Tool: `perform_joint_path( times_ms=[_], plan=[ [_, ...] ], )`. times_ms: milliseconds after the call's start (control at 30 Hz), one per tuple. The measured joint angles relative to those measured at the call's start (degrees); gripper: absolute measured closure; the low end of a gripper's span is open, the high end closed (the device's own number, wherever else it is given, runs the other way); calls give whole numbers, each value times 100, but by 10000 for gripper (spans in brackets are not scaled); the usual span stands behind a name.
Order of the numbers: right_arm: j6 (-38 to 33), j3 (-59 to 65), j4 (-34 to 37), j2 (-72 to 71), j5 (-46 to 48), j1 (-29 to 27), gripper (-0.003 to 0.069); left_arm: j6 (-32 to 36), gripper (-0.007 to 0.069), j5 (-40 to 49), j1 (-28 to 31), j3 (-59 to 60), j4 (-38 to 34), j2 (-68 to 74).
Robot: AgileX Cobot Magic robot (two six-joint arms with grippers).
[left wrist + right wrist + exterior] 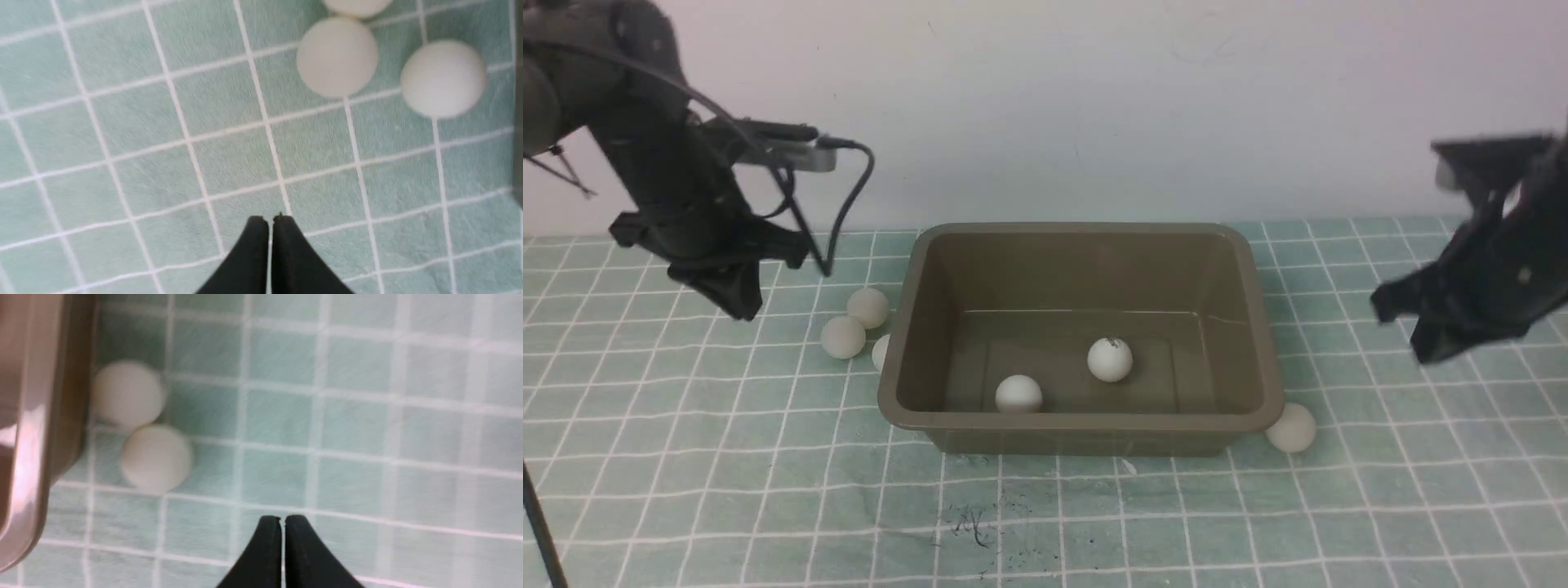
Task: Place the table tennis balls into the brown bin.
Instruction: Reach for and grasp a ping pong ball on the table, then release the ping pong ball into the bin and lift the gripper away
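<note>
Nearest the lens in the left wrist view, the left hand (270, 218) is clenched on nothing, its two black fingertips (253, 232) parted only by a hairline slit. Beyond them lies bare green checked cloth (143, 143), then three table tennis balls (337, 56) in a loose cluster. In the front view that cluster sits just left of the brown bin (1086, 421), with the nearest ball partly hidden by the rim. The left hand hangs above the bench (1258, 523), just left of the cluster and touching none of it.

The right hand (283, 518) is likewise clenched and empty. Past its tips, two more balls lie side by side against the bin's right wall by its near corner; the front view shows only one of them. Inside the bin two balls rest on the floor, the logo-marked ball (1109, 358) mid-floor and the plain ball (1018, 394) close to the near wall.

The task looks partly done, with two balls in and five visible outside. The step in hand appears to be the approach for a pick. Next, the fingers must spread, shift over one ball and lower to straddle it squarely. The balls roll easily and sit close together, so a neighbour could be nudged away.

The left arm reaches down from the far left with its wrist pitched downward and a cable (849, 196) looping behind. The right arm, blurred at the right edge, is held higher, its hand angled down toward the bin.
</note>
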Motion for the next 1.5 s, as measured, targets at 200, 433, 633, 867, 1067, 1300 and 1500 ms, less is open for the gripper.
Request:
perform_joint_path(
  times_ms=[200, 433, 633, 867, 1067, 1300, 1500],
  plan=[
    [-1009, 372, 1627, 498, -627, -8, 496, 914, 551, -623, 0, 10, -997, 281],
    [-1361, 366, 2004, 1012, -930, 51, 202, 987, 226, -1026, -294, 10, -1049, 780],
    [-1379, 366, 1951, 1284, -1274, 240, 112, 975, 46, -1279, -433, -17, -1134, 1041],
    [-1357, 366, 1889, 1392, -1290, 333, 297, 820, 431, -809, -445, -100, -1195, 1090],
    [-1277, 366, 1764, 578, -765, -33, 294, 556, 624, -112, -451, -279, -583, 1112],
    [-1251, 233, 1794, -543, -560, -57, 294, 314, 629, -15, -562, -712, -499, 52],
    [-1245, -523, 1867, -165, -560, 761, 294, 419, 614, 107, -1075, -754, -1130, -186]
  ],
)
